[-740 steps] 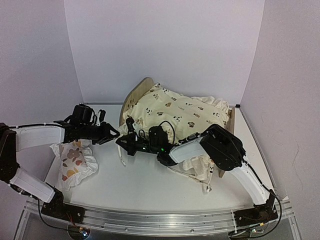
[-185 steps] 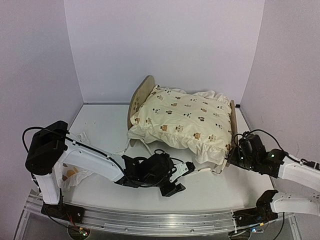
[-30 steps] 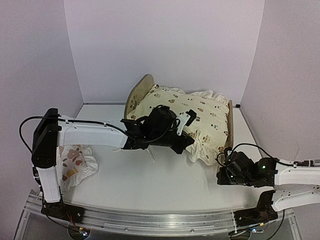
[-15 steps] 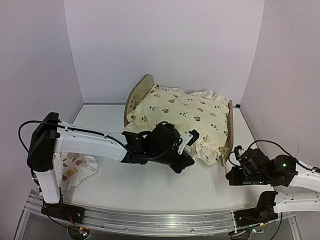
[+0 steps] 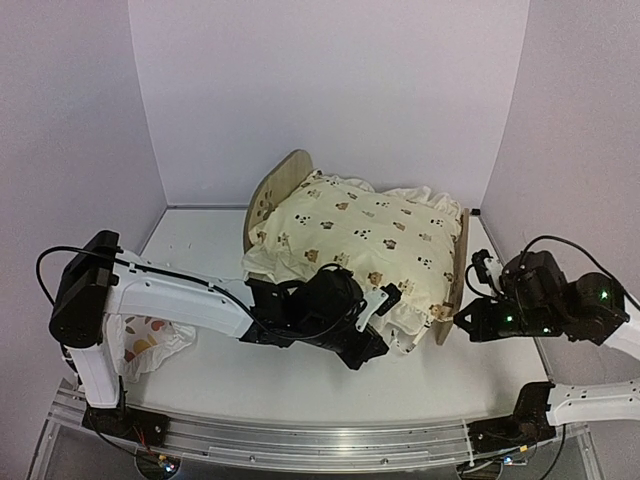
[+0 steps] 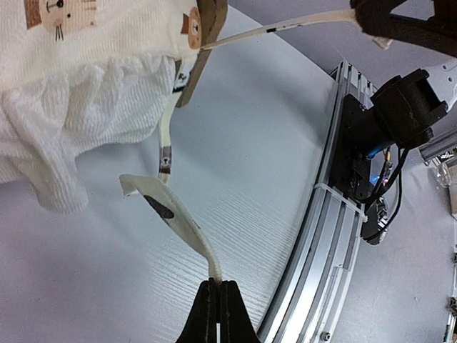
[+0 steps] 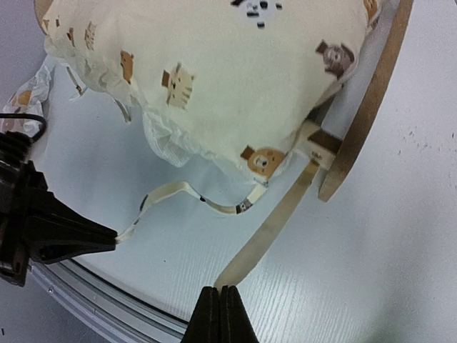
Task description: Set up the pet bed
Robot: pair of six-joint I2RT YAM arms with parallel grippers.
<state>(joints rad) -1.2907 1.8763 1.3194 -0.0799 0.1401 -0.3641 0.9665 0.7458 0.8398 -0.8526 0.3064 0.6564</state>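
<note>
The pet bed has a light-wood arched headboard (image 5: 272,195) and a low footboard (image 5: 460,265) (image 7: 365,118). The cream animal-print cushion (image 5: 360,232) (image 6: 68,68) (image 7: 214,64) lies on it and hides the base. In front of the bed, my left gripper (image 5: 362,352) (image 6: 218,283) is shut on the end of one cream tie (image 6: 175,218) (image 7: 178,191) of the cushion. My right gripper (image 5: 463,318) (image 7: 220,288) is shut on a second tie (image 7: 280,225) (image 6: 285,27), which runs taut to the footboard corner.
A small white pillow with orange prints (image 5: 150,335) lies at the left by the left arm's base. The metal rail (image 5: 320,440) (image 6: 335,236) runs along the near edge. Side walls close in the table on the left and right.
My left gripper has moved right to above the table in front of the bed with its tie. My right gripper has drawn back to the right, stretching its tie.
</note>
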